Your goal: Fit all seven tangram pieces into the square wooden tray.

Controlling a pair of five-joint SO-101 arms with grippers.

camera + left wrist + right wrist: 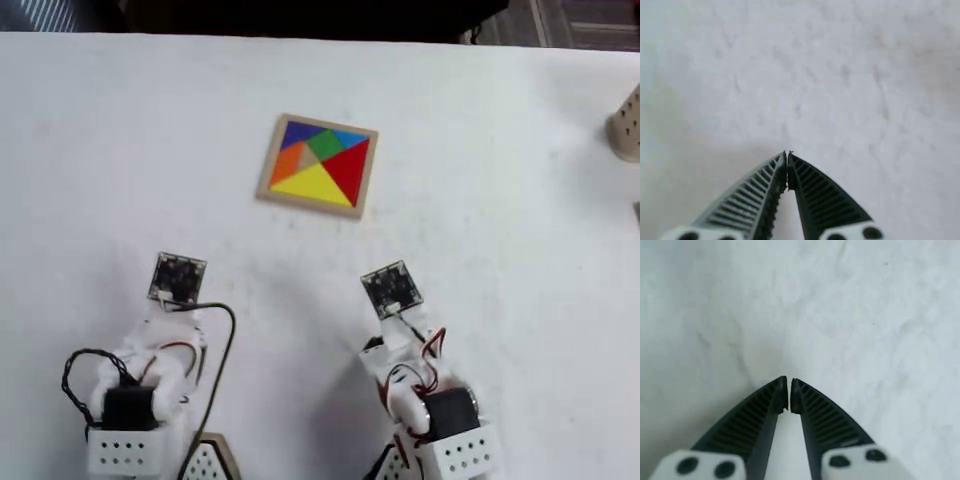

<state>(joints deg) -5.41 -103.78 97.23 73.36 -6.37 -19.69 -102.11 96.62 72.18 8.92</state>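
Note:
The square wooden tray (268, 170) lies at the table's middle, slightly turned. Coloured tangram pieces lie inside it: a yellow triangle (312, 183), a red triangle (350, 168), a green piece (324, 145), an orange piece (288, 160) and blue pieces (301, 132) along its far edge. Both arms sit at the near edge, well short of the tray. In the left wrist view my left gripper (787, 156) is shut over bare white tabletop, holding nothing. My right gripper (789, 382) is likewise shut and empty above the table.
A tan perforated object (626, 125) stands at the table's far right edge. Another perforated block (208, 462) sits at the near edge between the arm bases. White tabletop (120, 150) stretches on both sides of the tray.

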